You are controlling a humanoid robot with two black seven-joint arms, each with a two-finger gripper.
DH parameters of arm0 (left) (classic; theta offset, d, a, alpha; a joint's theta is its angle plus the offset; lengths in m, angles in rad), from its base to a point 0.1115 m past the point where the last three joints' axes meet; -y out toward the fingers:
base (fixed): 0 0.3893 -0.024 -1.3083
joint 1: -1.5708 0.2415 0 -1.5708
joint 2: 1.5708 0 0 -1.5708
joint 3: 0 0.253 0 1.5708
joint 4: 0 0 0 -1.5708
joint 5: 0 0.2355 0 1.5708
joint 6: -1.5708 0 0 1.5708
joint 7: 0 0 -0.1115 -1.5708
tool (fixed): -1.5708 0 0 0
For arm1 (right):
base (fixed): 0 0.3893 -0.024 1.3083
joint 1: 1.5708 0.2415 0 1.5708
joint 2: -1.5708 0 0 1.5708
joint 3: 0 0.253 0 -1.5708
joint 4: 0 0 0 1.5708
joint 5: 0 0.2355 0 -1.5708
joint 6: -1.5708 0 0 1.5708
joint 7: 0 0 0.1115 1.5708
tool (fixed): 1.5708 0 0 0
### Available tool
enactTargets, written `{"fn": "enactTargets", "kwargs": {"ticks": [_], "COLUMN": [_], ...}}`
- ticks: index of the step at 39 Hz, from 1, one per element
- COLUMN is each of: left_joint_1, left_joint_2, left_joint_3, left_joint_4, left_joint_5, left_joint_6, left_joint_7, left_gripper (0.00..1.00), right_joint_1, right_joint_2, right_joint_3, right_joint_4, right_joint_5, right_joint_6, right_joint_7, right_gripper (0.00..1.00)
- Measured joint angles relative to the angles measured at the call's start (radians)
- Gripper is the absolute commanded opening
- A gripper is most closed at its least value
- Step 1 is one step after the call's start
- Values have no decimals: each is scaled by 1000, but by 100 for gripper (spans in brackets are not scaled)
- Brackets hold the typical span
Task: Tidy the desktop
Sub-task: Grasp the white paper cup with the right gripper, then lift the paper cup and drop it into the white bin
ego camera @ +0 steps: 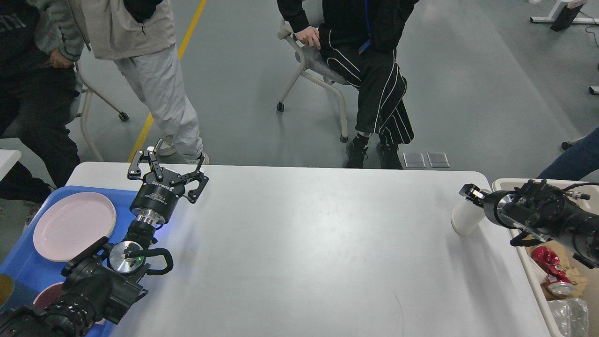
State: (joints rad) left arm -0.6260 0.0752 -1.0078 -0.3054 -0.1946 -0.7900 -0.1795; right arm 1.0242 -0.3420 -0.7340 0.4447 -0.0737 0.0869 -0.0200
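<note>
The white desktop (304, 243) fills the middle of the head view. A white paper cup (463, 220) stands upright near its right edge. My right gripper (470, 193) comes in from the right and is shut on the cup's upper end, with one finger (468, 190) showing above the cup. My left gripper (167, 174) stands open over the desktop's far left corner, nothing between its fingers.
A blue tray (28, 271) at the left holds a pink plate (74, 225) and other dishes. A beige bin (529, 267) beside the right edge holds red cans (547, 260) and wrappers. People and chairs stand beyond the far edge.
</note>
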Motion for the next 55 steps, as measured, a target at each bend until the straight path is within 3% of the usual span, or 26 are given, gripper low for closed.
{"fn": "enactTargets", "kwargs": {"ticks": [15,22,27,36,42,50,55], "left_joint_1": [0,0,0,0,0,0,0], "left_joint_2": [0,0,0,0,0,0,0], "left_joint_3": [0,0,0,0,0,0,0], "left_joint_4": [0,0,0,0,0,0,0], "left_joint_5": [0,0,0,0,0,0,0], "left_joint_6": [0,0,0,0,0,0,0], "left_joint_7": [0,0,0,0,0,0,0], "left_gripper": [99,99,99,99,99,99,99], "right_joint_1": [20,186,402,775,880,856,709], "right_joint_2": [5,-75,-167,-240,-249,-259,-285], "right_joint_3": [0,-3,-4,-17,-40,-103,-127], "right_joint_4": [12,158,376,724,850,840,685], "right_joint_5": [0,-4,-14,-20,-22,-135,-220], "right_joint_6": [-41,0,116,487,534,503,444], "right_joint_7": [1,2,2,-11,-14,-15,-14], "right_gripper": [0,0,0,0,0,0,0]}}
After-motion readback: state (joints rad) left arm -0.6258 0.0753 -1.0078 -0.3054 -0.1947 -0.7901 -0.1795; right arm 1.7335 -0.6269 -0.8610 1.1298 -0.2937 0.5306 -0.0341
